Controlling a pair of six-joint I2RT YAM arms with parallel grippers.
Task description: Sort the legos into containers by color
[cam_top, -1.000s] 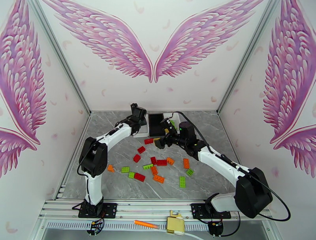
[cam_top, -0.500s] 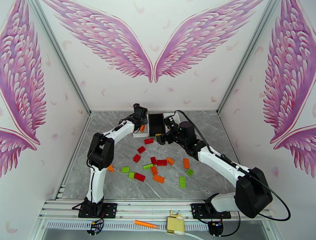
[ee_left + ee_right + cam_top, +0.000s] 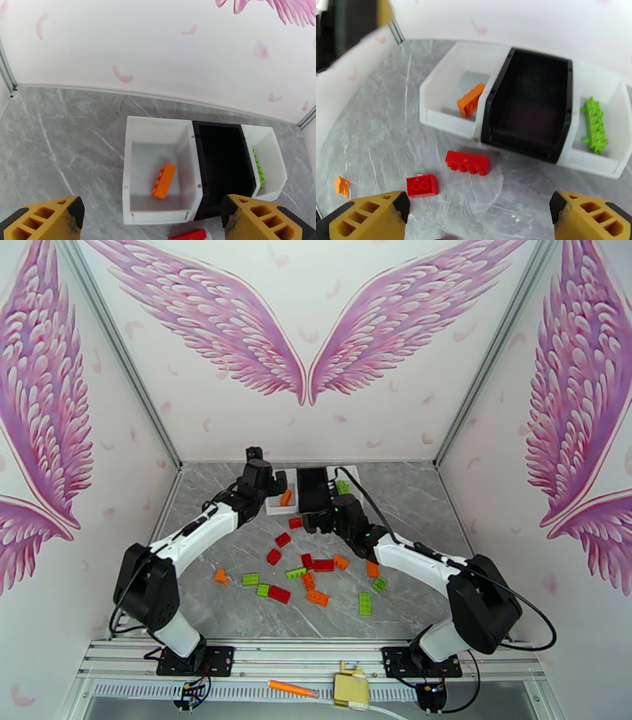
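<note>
Left end effector (image 3: 152,207) has spread apart and backed off, leaving an orange lego (image 3: 164,180) in the white bin (image 3: 158,125) left of the black bin (image 3: 223,165). Right end effector (image 3: 477,203), apart and empty, should square over the red lego (image 3: 468,162) just before that bin.

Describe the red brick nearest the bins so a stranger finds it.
Three bins stand at the table's far edge. In front of where the left white bin meets the black bin lies a long red brick. Its red neighbour is short and square.

Three containers (image 3: 127,165), about eighteen legos (image 3: 278,594)
</note>
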